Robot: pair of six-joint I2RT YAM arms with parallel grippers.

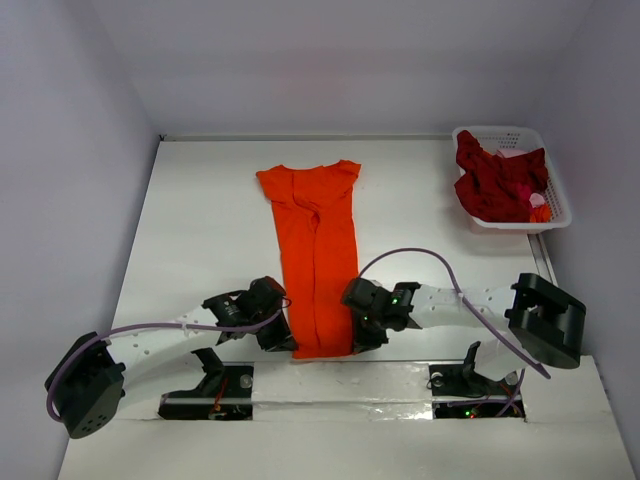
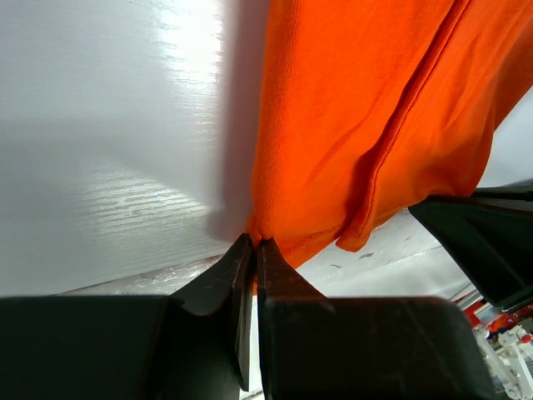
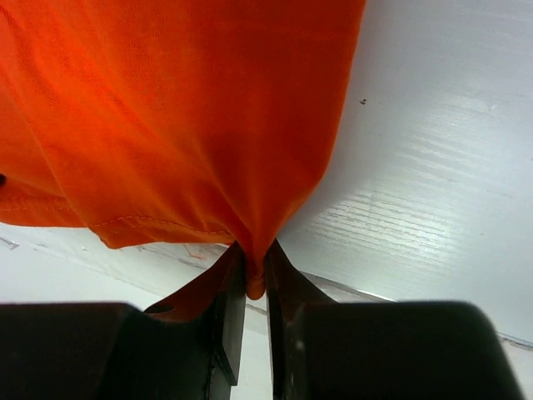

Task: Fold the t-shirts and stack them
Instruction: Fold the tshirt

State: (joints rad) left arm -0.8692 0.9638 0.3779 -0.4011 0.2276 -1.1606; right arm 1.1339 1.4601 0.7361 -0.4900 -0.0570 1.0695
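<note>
Orange t-shirt (image 1: 316,250) lies in long strip, centre, collar far. My left gripper (image 2: 255,246) pinches its near-left hem corner; right gripper (image 3: 255,254) is closing on near-right corner. Dark red t-shirts (image 1: 495,180) in basket (image 1: 556,218), far right.

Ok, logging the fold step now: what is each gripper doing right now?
Left gripper: closed on the orange t-shirt, at its near hem.
Right gripper: closing on the same hem.
</note>
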